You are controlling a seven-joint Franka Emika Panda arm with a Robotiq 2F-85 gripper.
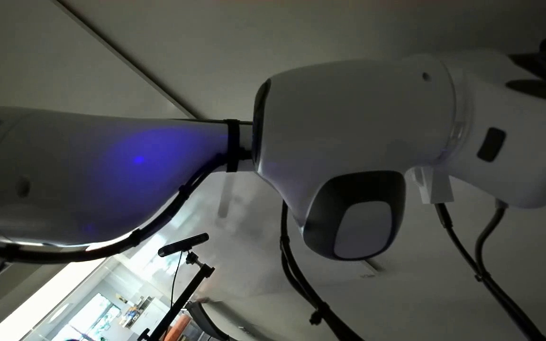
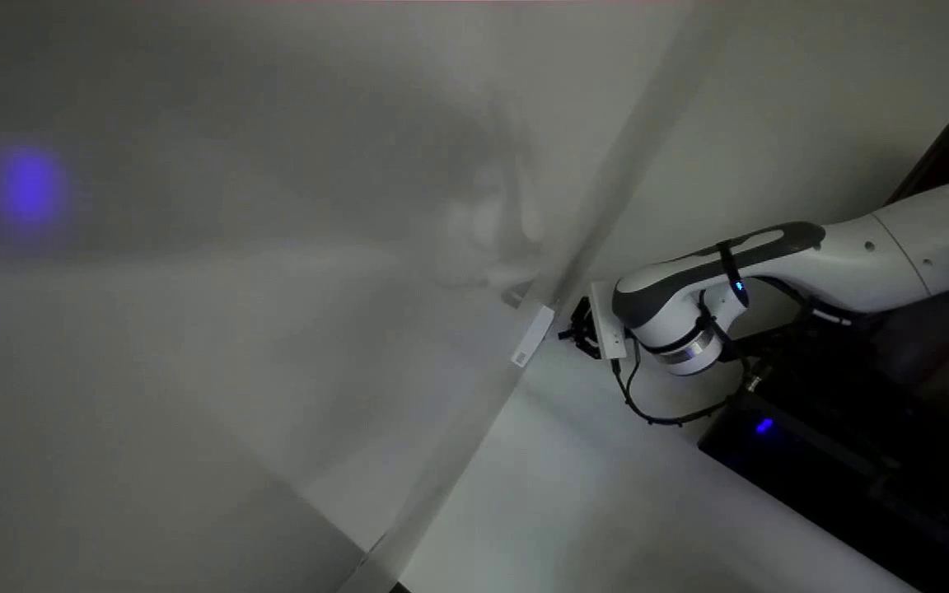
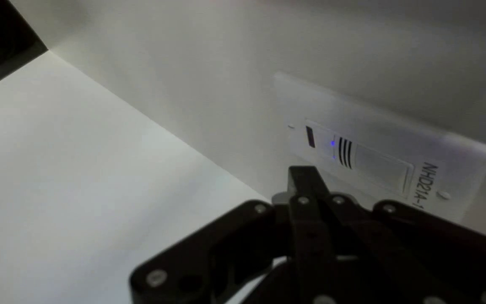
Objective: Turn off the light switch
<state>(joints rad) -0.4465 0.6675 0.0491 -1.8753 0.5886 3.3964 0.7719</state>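
Observation:
The light switch (image 3: 369, 152) is a white rectangular wall plate in the wrist view, tilted in the picture. It carries a greyish central panel, dark stripes, small blue lights and printed lettering. My gripper (image 3: 306, 177) is shut and empty, its black fingertips together in front of the plate's lower left edge. In an exterior view a white box (image 2: 534, 336), seen from its side on the wall, appears to be the switch. There the gripper (image 2: 571, 333) points at it with a small gap. In the remaining exterior view the switch does not show.
Pale walls meet at a corner (image 3: 154, 120) beside the plate. A cable (image 2: 664, 420) loops below the wrist. A black base (image 2: 812, 445) stands under the arm. A camera on a stand (image 1: 183, 244) is behind the arm, with a bright window area (image 1: 95, 317) beyond.

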